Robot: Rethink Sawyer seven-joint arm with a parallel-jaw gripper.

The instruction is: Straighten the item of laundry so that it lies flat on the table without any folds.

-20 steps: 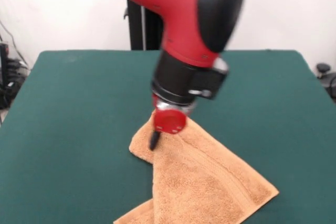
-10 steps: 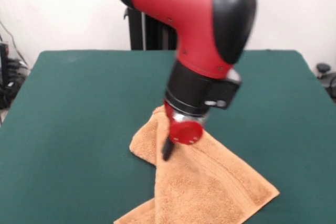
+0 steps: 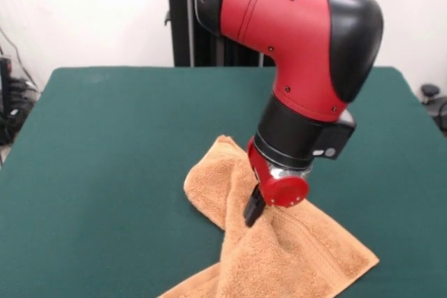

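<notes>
The item of laundry (image 3: 286,256), a fluffy orange-tan towel, lies crumpled and folded over itself on the green table (image 3: 105,137), right of centre near the front edge. Its lowest part runs out of the picture at the bottom. My gripper (image 3: 251,215) hangs from the red and black arm (image 3: 300,40) and presses into the towel's upper middle. It is shut with nothing held. Only one black finger (image 3: 254,206) shows; the red wrist disc (image 3: 285,190) covers the rest. A woven band runs along the towel's right side.
Cables and dark gear (image 3: 10,102) sit beyond the table's left edge. A small black object (image 3: 429,92) stands past the right edge. The table's far edge runs along the white wall.
The arm has swung right and slightly toward the front edge. The towel has shifted right with the gripper, and its far corner now stands up higher behind the finger.
</notes>
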